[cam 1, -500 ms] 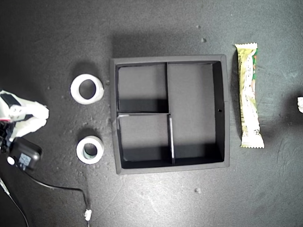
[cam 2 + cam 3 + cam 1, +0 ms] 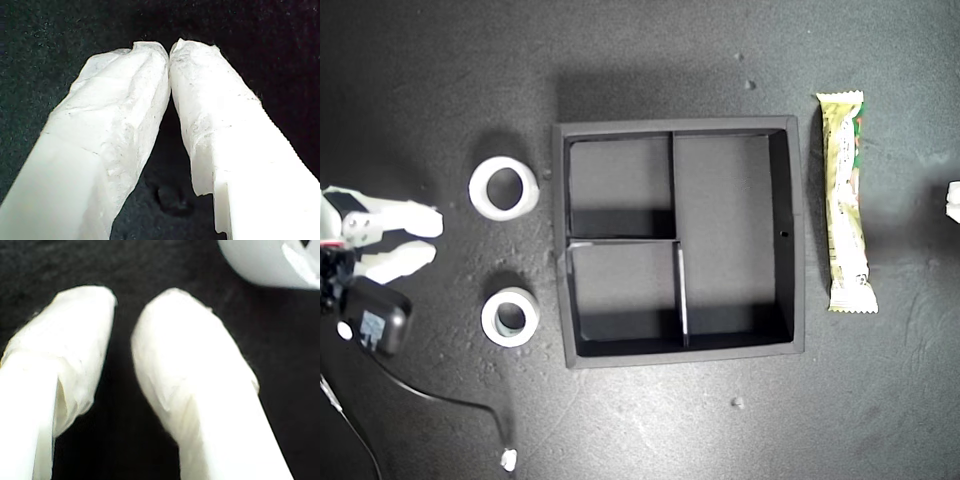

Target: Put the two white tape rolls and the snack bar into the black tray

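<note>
Two white tape rolls lie on the black mat at the exterior view's left: a plain one (image 2: 478, 190) and, nearer the front, one with a greenish-grey core (image 2: 489, 320). The black tray (image 2: 798, 230) sits in the middle with nothing in its three compartments. The snack bar (image 2: 847, 200) lies lengthwise just past the tray's right wall in that view. My second gripper (image 2: 420, 240) (image 2: 122, 300) is open left of the rolls and touches neither. A white roll's edge (image 2: 265, 262) shows beyond its fingertips. My first gripper (image 2: 170, 47) is shut on nothing; a sliver (image 2: 953, 200) shows at the exterior view's right edge.
A black block (image 2: 375, 320) on the second arm trails a dark cable (image 2: 440, 397) along the mat toward a small white scrap (image 2: 508, 460) at the front. A few pale crumbs (image 2: 737, 403) dot the mat around the tray.
My second gripper has opened and reached slightly toward the rolls. The white sliver at the exterior view's right edge has shifted a little farther back.
</note>
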`<action>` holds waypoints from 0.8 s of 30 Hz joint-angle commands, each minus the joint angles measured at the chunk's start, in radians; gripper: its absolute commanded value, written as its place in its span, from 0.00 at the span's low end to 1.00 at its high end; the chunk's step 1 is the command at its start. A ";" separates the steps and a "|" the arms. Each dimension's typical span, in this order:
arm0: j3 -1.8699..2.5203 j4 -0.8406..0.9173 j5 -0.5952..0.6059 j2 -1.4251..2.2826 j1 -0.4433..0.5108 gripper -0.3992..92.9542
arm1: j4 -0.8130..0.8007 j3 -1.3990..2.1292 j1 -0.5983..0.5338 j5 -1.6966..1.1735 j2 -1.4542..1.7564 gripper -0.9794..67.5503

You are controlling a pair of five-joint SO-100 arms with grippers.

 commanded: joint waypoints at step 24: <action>-0.242 -0.379 0.295 -0.255 -0.044 0.15 | -0.819 0.012 -0.224 -0.268 0.005 0.01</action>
